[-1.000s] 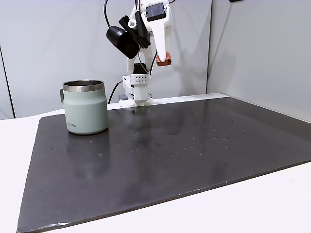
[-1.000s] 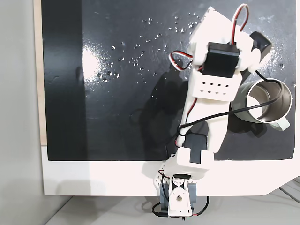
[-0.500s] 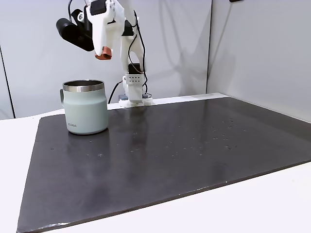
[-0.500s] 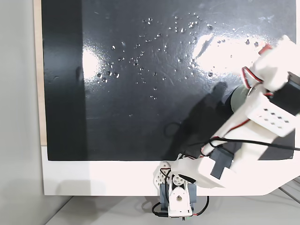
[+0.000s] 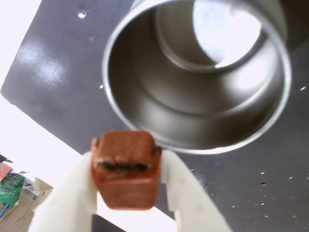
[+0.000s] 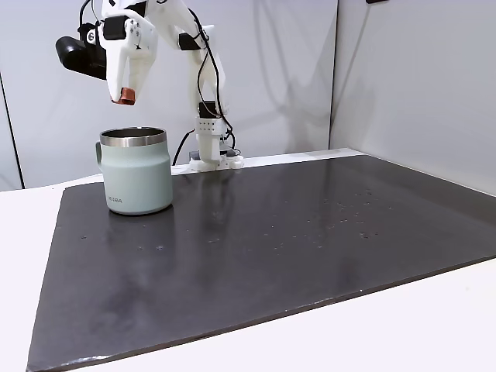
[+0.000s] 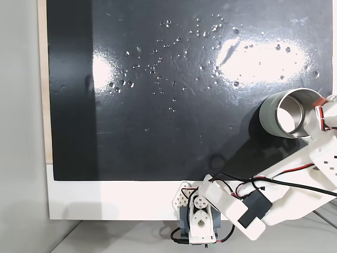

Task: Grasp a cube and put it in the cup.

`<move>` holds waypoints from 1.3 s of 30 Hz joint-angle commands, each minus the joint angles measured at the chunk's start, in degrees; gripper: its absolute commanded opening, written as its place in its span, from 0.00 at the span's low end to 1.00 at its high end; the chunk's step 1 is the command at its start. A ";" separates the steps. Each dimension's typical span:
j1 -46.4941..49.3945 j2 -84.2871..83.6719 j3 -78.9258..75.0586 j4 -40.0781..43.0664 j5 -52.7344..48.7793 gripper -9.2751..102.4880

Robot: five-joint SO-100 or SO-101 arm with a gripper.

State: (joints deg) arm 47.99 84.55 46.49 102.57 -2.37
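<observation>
My gripper (image 5: 129, 193) is shut on the reddish-orange cube (image 5: 127, 168), pinched between two white fingers (image 5: 72, 193). In the wrist view the cube hangs just short of the steel rim of the cup (image 5: 198, 77), whose inside holds nothing. In a fixed view from the side the gripper (image 6: 124, 96) holds the cube (image 6: 123, 98) in the air above the left part of the pale grey-green cup (image 6: 136, 170), a little above its rim. In a fixed view from above the cup (image 7: 288, 113) stands at the mat's right edge, with the white arm (image 7: 316, 158) partly over it.
A large black mat (image 6: 263, 240) covers the white table (image 6: 23, 256), and the arm's base (image 6: 211, 151) stands at its far edge. Water droplets (image 7: 174, 79) speckle the mat. A grey wall panel (image 6: 418, 77) rises at the right.
The arm has swung left in the side view, carrying the cube from right of the base to above the cup. The gripper stayed shut on the cube and kept about the same height.
</observation>
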 commanded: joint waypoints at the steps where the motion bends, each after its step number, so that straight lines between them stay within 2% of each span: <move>1: 2.20 4.13 0.97 0.35 -4.04 0.10; 7: 2.37 3.69 4.39 0.53 -9.23 0.10; 14: 1.93 3.34 6.77 0.53 -10.28 0.10; 16: 1.67 3.34 6.77 0.53 -10.20 0.13; 19: 1.14 3.34 6.77 0.53 -10.11 0.24; 21: 1.14 3.16 6.86 0.53 -9.76 0.28; 39: 0.79 1.41 7.12 0.53 -9.32 0.29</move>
